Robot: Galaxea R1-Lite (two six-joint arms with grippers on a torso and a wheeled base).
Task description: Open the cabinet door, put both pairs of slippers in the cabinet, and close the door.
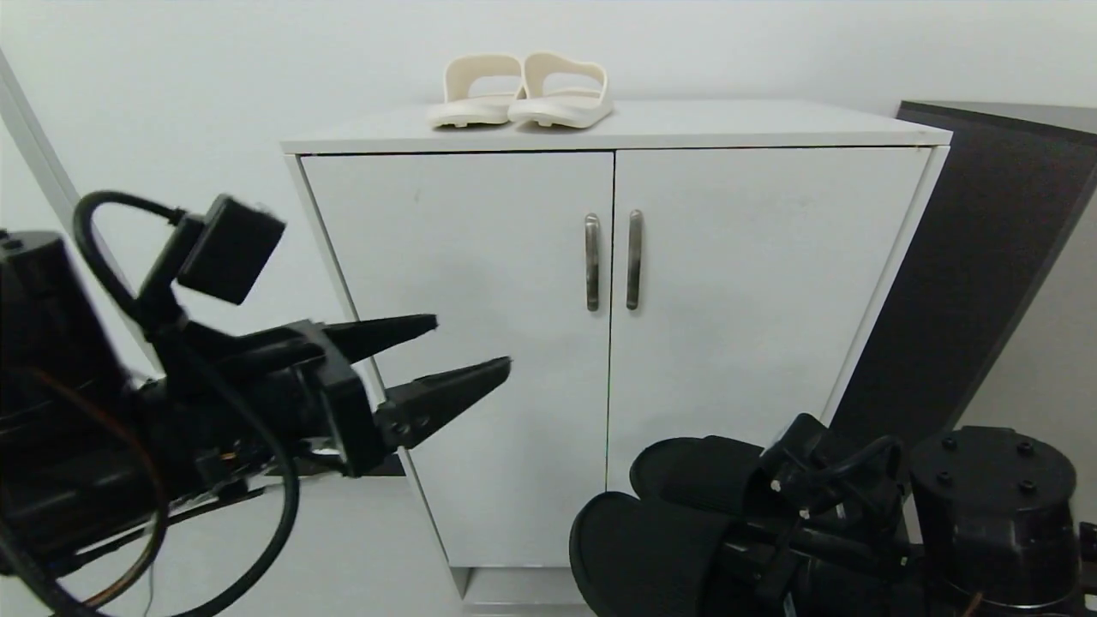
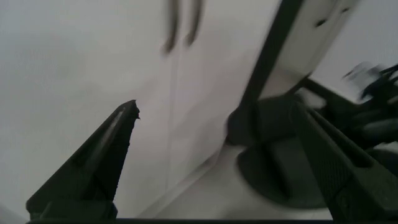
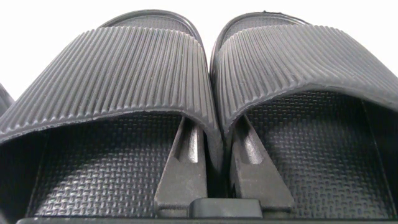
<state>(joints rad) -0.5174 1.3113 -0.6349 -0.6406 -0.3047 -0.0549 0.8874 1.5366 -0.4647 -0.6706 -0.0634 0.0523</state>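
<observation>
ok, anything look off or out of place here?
Nothing damaged or spilled. One oddity: the right gripper holds the black slippers while both cabinet doors are shut, so they cannot go in yet. The cream slippers sit on the cabinet top; the left gripper is open before the doors.

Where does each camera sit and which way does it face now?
Head view: on the head, facing forward and down at the closed cabinet, cream slippers on top; left gripper shows.
Left wrist view: on the left wrist, looking past its open fingers toward the door handles.
Right wrist view: on the right wrist, looking along the right gripper clamped on the black slippers.
Shared: head and left wrist views both show the door handles.
</observation>
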